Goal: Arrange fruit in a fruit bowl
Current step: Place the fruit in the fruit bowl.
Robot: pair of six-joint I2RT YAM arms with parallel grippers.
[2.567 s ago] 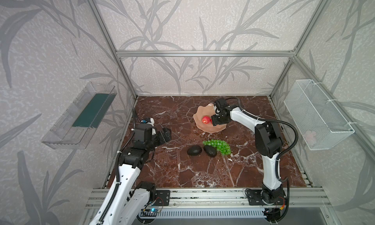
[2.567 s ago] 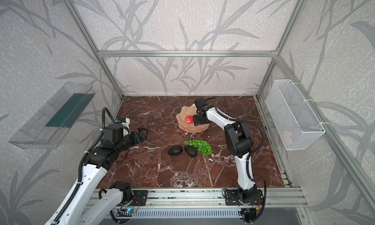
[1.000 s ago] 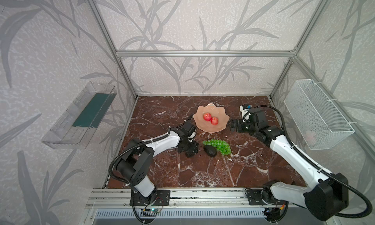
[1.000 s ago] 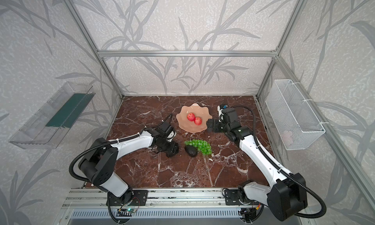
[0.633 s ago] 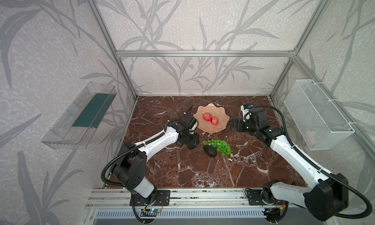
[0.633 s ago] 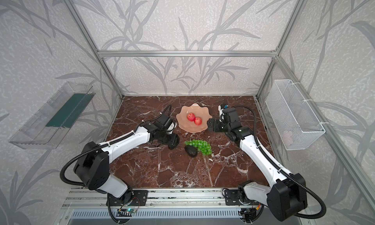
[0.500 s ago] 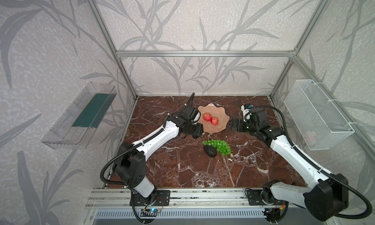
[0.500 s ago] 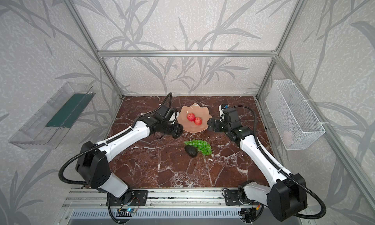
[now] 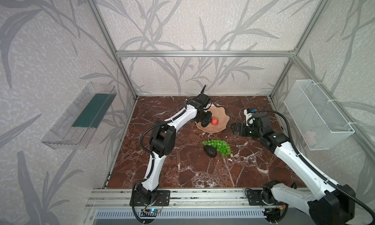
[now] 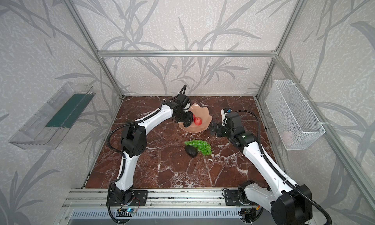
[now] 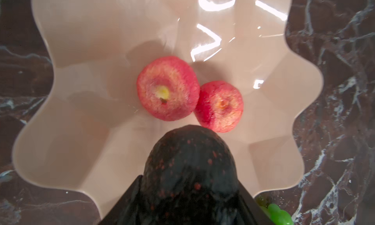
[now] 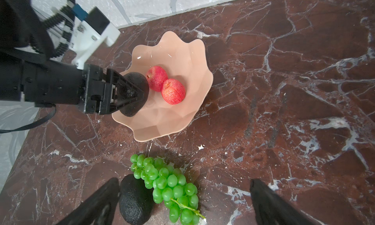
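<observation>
My left gripper (image 9: 205,122) is opening to let go of the dark avocado (image 11: 190,169) it holds just over the near-left part of the pink scalloped fruit bowl (image 9: 222,123). Two red apples (image 11: 167,88) (image 11: 220,106) lie touching in the bowl's middle, right beside the held avocado (image 12: 136,88). A second avocado (image 9: 210,151) lies on the marble against a bunch of green grapes (image 9: 220,146), nearer the front. My right gripper (image 9: 235,129) hangs open to the right of the bowl with nothing between its fingers; its wrist view looks down on the grapes (image 12: 168,179).
A white wire basket (image 9: 316,114) hangs on the right wall and a clear plastic tray (image 9: 81,116) on the left wall. Aluminium frame posts stand at the table's corners. Bare marble stretches in front of the grapes.
My left gripper closed on an avocado beside the grapes, lifted it and carried it back over the bowl. The right arm has risen from the bowl and moved out beside it.
</observation>
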